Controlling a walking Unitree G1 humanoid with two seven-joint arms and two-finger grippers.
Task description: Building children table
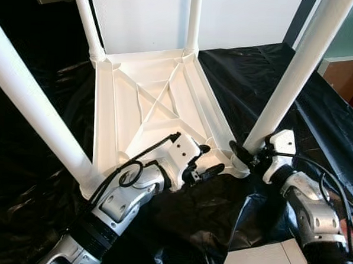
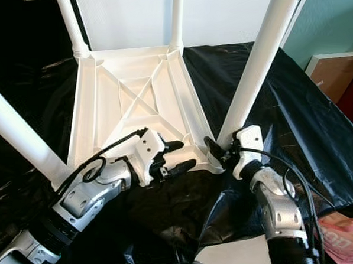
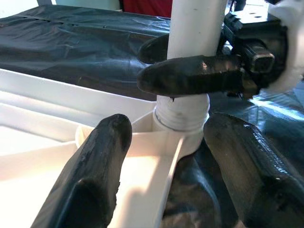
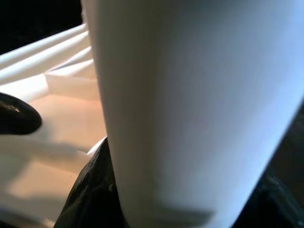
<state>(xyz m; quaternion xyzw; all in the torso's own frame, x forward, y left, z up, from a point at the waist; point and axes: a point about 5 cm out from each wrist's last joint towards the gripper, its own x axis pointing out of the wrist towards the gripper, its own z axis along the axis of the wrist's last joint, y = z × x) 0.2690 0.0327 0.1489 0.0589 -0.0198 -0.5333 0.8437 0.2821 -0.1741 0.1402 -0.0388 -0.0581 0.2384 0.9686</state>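
White plastic table top [image 1: 148,107] lies upside down on black sheeting [image 1: 256,77], four legs up.
From the head, the right gripper [image 1: 241,153] clamps the near right leg [image 1: 285,90] at its base. The left wrist view shows the left gripper [image 3: 166,161] spread open, straddling that corner's rim.

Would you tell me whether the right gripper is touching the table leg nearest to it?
Touching. In the left wrist view, the right gripper has its black fingers pressed around the white table leg, just above its threaded base.
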